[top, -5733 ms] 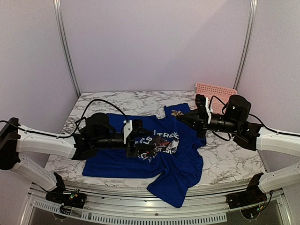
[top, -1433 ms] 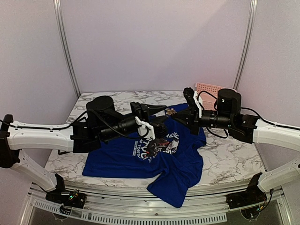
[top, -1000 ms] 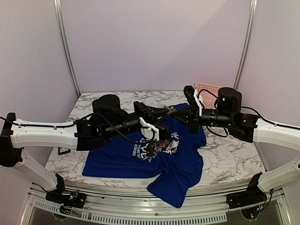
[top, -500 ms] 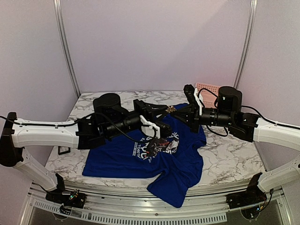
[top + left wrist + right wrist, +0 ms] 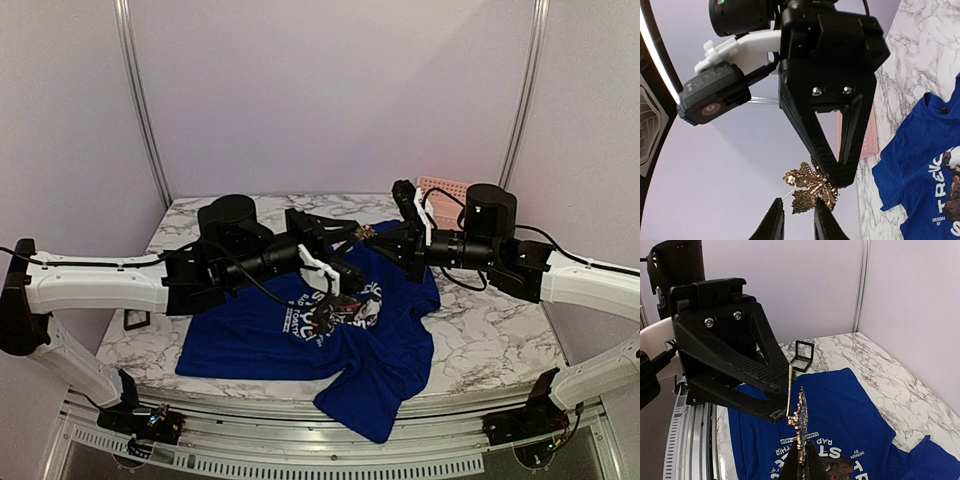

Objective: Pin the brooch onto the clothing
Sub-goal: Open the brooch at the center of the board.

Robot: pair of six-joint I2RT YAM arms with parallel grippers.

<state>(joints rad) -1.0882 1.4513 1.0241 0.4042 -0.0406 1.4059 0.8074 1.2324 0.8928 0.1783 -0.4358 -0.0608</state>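
Note:
The royal-blue T-shirt (image 5: 250,345) lies flat on the marble table, its round white-lettered print (image 5: 340,305) at its middle. It also shows in the right wrist view (image 5: 860,405) and the left wrist view (image 5: 920,165). My right gripper (image 5: 378,240) is shut on a gold leaf-shaped brooch (image 5: 801,415) and holds it in the air above the shirt. The brooch's thin pin (image 5: 790,385) stands swung out. My left gripper (image 5: 797,222) is slightly open, tip to tip with the right one. Its fingertips (image 5: 774,220) flank the brooch's (image 5: 810,192) lower edge and the pin's end.
A pink perforated basket (image 5: 452,190) stands at the back right of the table. A small black square frame (image 5: 804,356) lies on the marble (image 5: 470,340) left of the shirt. One sleeve (image 5: 370,405) hangs over the table's front edge.
My left gripper has risen off the shirt's print and moved right, up to the right gripper's tips. My right gripper has shifted the brooch slightly. Over the last half second the arms hardly moved.

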